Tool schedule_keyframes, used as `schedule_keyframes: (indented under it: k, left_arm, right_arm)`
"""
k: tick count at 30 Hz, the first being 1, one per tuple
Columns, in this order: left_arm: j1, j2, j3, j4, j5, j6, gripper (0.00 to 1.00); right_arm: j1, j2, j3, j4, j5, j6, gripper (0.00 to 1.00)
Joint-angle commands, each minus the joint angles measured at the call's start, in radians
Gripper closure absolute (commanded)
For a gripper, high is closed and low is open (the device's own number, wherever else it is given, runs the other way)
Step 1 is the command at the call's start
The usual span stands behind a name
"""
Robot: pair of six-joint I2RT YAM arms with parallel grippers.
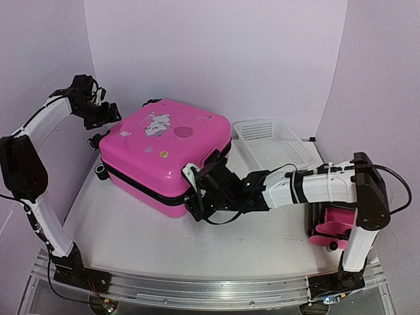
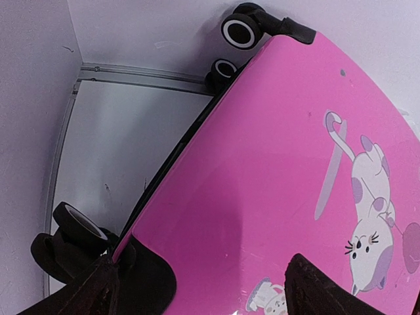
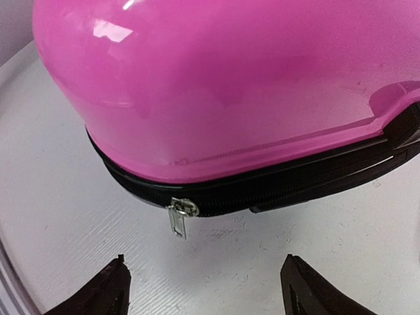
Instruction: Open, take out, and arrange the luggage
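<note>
Two grippers are flanking the luggage (image 1: 164, 151), which is lying flat on the table (image 1: 131, 243) with its stickered lid facing up and its wheels (image 2: 239, 31) pointing toward the left arm's side. The right gripper (image 3: 203, 289) is hovering at the near right corner of the case. Its fingers are spread wide with nothing between them, and it is facing the small metal zipper pull (image 3: 177, 220) dangling from the black zipper band (image 3: 295, 187). The left gripper (image 2: 197, 292) is also standing open, hanging over the wheel end of the lid and pinching nothing.

The shell is looking glossy and rigid, so I am judging it slippery for flat pads and too broad to clamp across. A push is likely to send the whole case sliding on the smooth table (how heavy it is packed, the pictures are not telling). The pull is looking like the sensible place to take hold: it is thin and loose, and it is calling for a fine pinch. While the pull is being dragged along the band, the case is probably needing a brace at the wheel end. Once the case is unzipped, the lid's rim is offering the better lifting spot.
</note>
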Motion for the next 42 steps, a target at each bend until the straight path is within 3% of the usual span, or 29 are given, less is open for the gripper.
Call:
schedule_keyframes:
  k: [1, 7, 14, 21, 29, 42]
  left_arm:
    - [0.0, -0.016, 0.015, 0.003, -0.034, 0.015, 0.13]
    - [0.001, -0.023, 0.003, 0.006, -0.035, 0.018, 0.12]
    - [0.024, -0.022, -0.009, 0.01, -0.033, 0.015, 0.12]
    - [0.03, 0.026, 0.005, 0.006, -0.023, 0.099, 0.11]
    - [0.03, 0.029, -0.109, 0.001, 0.01, 0.034, 0.16]
    - [-0.056, -0.252, -0.546, 0.151, 0.078, -0.204, 0.19]
  right_arm:
    - [0.045, 0.064, 0.048, 0.108, 0.204, -0.091, 0.26]
    - [0.088, 0.155, 0.108, 0.158, 0.282, -0.121, 0.31]
    - [0.092, 0.191, 0.127, 0.219, 0.384, -0.053, 0.62]
    - [0.062, 0.223, 0.147, 0.221, 0.38, 0.01, 0.89]
    - [-0.066, 0.157, 0.055, 0.286, 0.048, 0.01, 0.99]
    - [-0.325, 0.119, 0.032, 0.304, -0.631, 0.015, 1.0]
